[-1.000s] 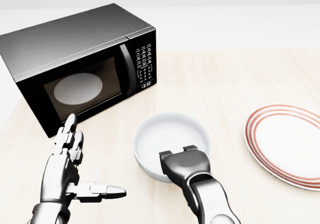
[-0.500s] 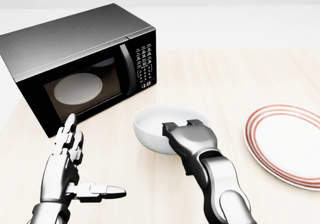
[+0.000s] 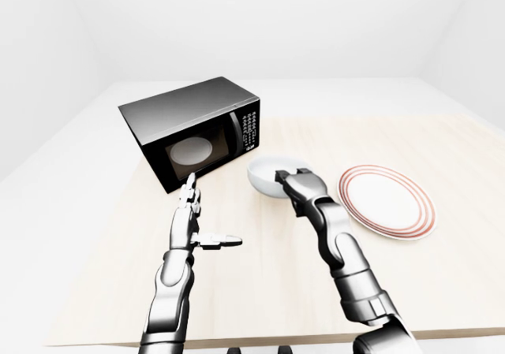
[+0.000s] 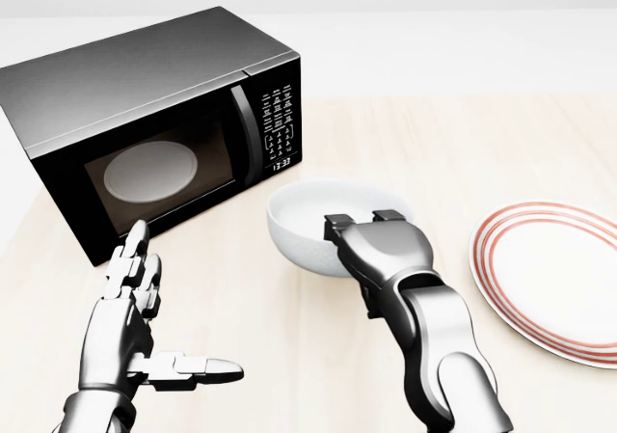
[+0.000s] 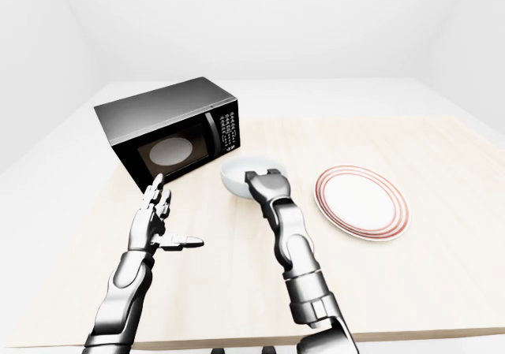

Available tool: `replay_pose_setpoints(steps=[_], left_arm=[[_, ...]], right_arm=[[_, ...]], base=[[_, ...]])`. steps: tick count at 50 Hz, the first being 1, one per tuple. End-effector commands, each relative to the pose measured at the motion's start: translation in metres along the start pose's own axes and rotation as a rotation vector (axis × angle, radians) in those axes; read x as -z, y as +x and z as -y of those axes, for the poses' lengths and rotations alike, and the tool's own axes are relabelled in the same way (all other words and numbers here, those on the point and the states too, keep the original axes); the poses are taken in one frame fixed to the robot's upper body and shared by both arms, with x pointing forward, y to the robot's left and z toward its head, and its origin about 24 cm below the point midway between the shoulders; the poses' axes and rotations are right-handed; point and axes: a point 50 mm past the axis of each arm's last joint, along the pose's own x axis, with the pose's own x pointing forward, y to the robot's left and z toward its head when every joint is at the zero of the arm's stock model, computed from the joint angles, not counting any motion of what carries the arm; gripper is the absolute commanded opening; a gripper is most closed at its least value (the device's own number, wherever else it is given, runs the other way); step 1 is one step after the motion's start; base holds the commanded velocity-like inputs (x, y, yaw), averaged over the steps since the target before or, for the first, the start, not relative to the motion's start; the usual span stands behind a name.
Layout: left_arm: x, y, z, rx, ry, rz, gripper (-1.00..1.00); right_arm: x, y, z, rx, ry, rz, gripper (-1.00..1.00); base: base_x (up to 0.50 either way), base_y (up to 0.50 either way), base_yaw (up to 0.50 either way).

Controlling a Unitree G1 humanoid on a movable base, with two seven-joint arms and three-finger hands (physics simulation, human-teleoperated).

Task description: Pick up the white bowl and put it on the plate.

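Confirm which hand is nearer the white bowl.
Right. The right hand grips the white bowl at its near rim. The left hand hangs open, well off toward the view's lower left, below the microwave.

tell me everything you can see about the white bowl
The white bowl is round, plain and smooth, like glazed ceramic, and appears empty. In the head view it sits mid-picture over the pale wooden table, just below and right of the black microwave, left of the red-ringed plate. It tilts, its opening tipped away from the view. The right hand grips its near rim, fingers hooked over the edge, hiding that part. Whether its base touches the table is unclear.
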Motion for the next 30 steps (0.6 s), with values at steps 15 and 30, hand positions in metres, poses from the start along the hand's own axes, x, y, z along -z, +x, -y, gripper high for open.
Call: replay_pose_setpoints(steps=[15,30], left_arm=[[0.0,0.001,-0.001,-0.009,0.002,-0.004,1.0],[-0.001,0.001,-0.001,-0.01,0.002,-0.005,1.0]], right_arm=[[0.015,-0.01,0.044,0.16,-0.028,-0.04,-1.0],[0.035,-0.001,0.059,0.279,-0.05,-0.093,-1.0]], base=[[0.0,0.0,0.0],[0.0,0.0,0.0]])
